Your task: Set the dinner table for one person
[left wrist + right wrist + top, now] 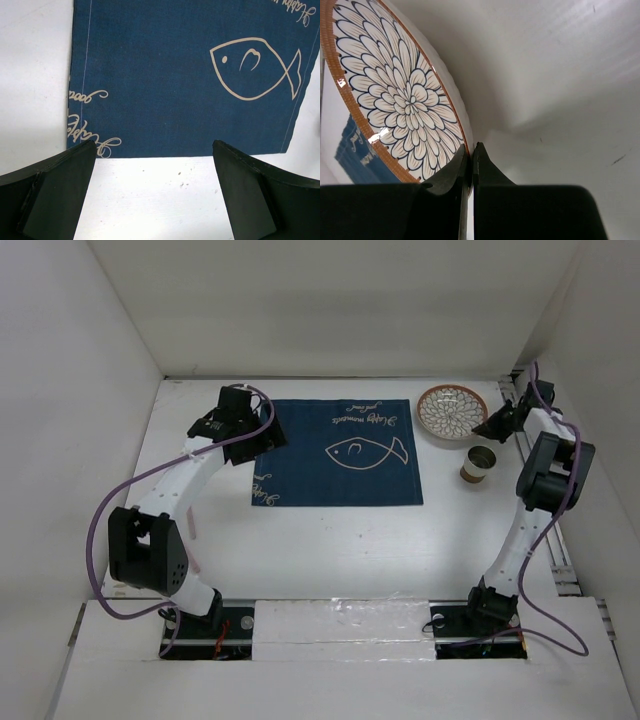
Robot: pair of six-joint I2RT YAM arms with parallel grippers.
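My right claw (471,150) is pinched together on the orange-brown rim of the petal-patterned plate (395,90), one finger on each face of the edge. The plate's face shows only its painted flower. Near it stands a small cup (478,464); I cannot tell what is inside. My left claw (154,150) hangs with its fingers wide apart, gripping nothing, over the edge of the navy fish-print placemat (345,452). I count one plate, one cup and one placemat, all lying on the white dinner table (330,550), plate and cup at its far right.
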